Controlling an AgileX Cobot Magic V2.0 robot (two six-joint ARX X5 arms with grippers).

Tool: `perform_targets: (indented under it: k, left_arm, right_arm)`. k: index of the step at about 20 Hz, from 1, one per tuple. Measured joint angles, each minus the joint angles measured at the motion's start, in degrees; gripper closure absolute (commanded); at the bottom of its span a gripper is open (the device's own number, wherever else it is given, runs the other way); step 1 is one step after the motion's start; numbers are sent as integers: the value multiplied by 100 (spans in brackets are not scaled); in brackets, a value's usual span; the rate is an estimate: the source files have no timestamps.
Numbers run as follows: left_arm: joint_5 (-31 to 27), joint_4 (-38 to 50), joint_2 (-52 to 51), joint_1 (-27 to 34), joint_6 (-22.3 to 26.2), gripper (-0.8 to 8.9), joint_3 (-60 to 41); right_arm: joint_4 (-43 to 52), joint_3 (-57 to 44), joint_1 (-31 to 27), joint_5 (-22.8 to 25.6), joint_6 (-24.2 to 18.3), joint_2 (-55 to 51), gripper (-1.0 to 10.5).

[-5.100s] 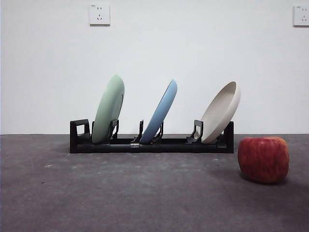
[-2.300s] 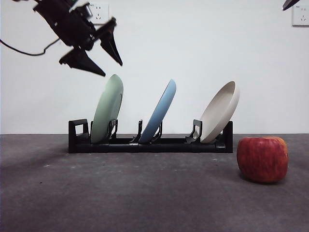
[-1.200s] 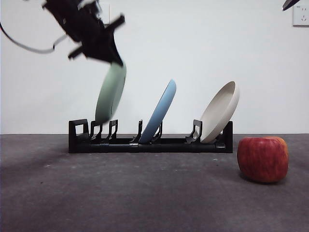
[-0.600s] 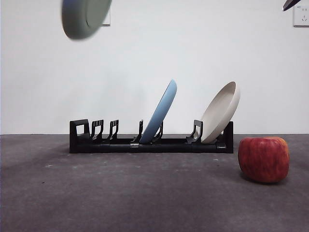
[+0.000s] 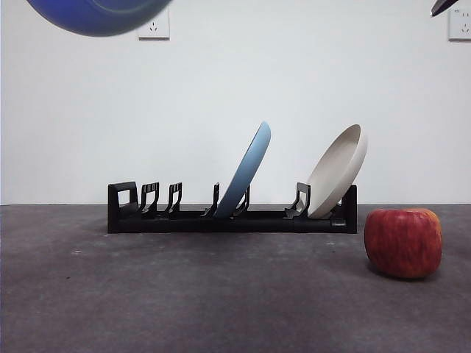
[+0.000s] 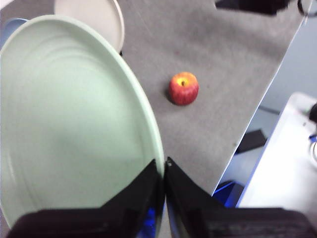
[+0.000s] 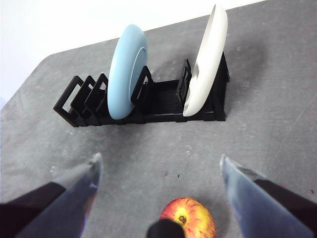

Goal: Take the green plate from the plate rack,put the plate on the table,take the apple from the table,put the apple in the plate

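My left gripper [image 6: 164,163] is shut on the rim of the green plate [image 6: 69,124] and holds it high in the air. In the front view the plate [image 5: 96,15] shows only at the top left edge, its underside dark and bluish. The plate rack [image 5: 191,219] stands at the back of the table [image 5: 184,294], its left slots bare. The apple [image 5: 403,243] sits on the table, right of the rack. My right gripper [image 7: 159,159] is open and hovers above the apple [image 7: 188,218]. In the front view it shows only as a black tip [image 5: 444,6].
A blue plate [image 5: 246,173] leans in the rack's middle slot and a beige plate [image 5: 338,169] in its right slot. The table's edge [image 6: 257,114] runs past the apple [image 6: 184,88], with a white surface beyond it. A white wall stands behind the rack.
My left gripper took hold of the green plate, lifted it out of the rack's left slot and carried it up to the top left edge. The right gripper, apple and other plates stayed put.
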Motion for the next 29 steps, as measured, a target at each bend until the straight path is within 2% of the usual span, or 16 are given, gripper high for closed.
perform_targets:
  k: [2,5,9,11,14,18,21,23,24,25,26,28,29]
  left_arm:
    - [-688,173,7,-553,-267,822,-546]
    - [-1388,748,87,-1023,-614,822,-1493]
    - [-1565,1871,507,-1290,-745,822,-2570]
    - [-1641,2026,999,-1305,-717,822,-2721]
    - [-2072,2310,1878,-1311,-481,822,-2723]
    - [-2116,2900,2833,-1349,-243,822,-2723]
    - [-2179,3191,3176,-1403,-157,815,-2723]
    - [-1895,3292,3285,-1399,-151,789,-2721]
    - [-1683,3314,3305,-1390,-140,706,-2721]
    - [-1338,3322,3307,-1388,-140,568,-2721]
    - [-1071,3314,3322,-1405,-144,479,-2721]
    - [-968,3311,3353,-1451,-197,456,-2721]
    - [-970,3307,3353,-1453,-293,455,-2721]
  right_arm:
    - [0,0,0,0,0,0,538]
    - [2,0,0,0,0,0,539]
    - [0,0,0,0,0,0,539]
    - [0,0,0,0,0,0,539]
    - [0,0,0,0,0,0,539]
    - [0,0,0,0,0,0,539]
    - [2,0,0,0,0,0,540]
    - [0,0,0,0,0,0,539]
    - [0,0,0,-2,0,0,539]
    - [0,0,0,-9,2,0,539]
    - [0,0,0,-17,0,0,536]
    - [-7,0,2,-20,-28,0,528]
    - [-22,0,17,-17,-76,0,484]
